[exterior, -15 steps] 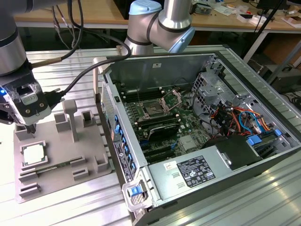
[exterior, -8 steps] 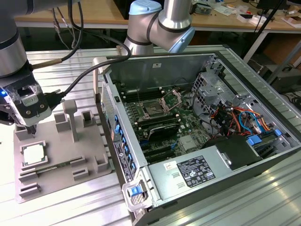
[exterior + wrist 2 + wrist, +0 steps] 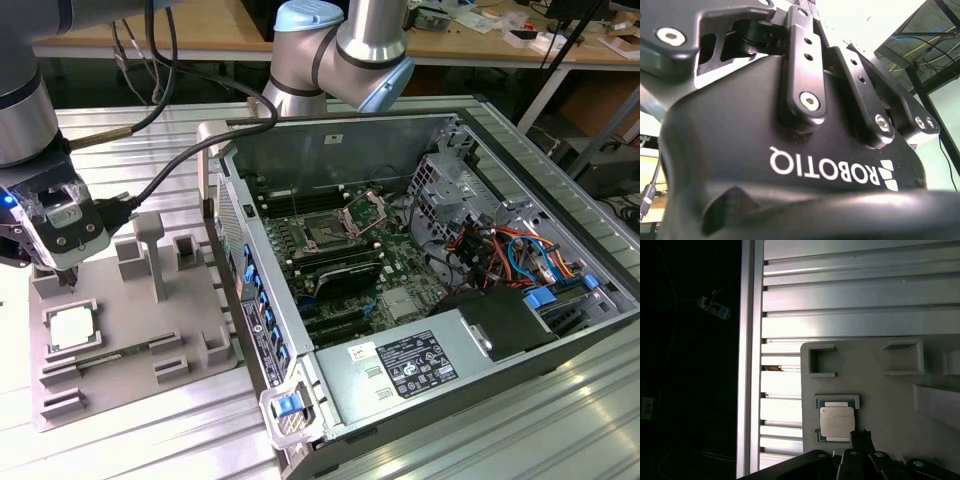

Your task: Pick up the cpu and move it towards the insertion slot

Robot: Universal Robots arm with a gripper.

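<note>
Above the grey tray [image 3: 120, 312] (just beside the cpu [image 3: 837, 421]) hangs the pincer [image 3: 860, 436] — seemingly clenched, empty

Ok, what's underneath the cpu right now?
The cpu lies flat in a framed pocket of the grey plastic tray. The pocket floor beneath it is covered by the chip itself.

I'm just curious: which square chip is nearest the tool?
The pale silvery chip on the grey tray, near the tool.
</note>
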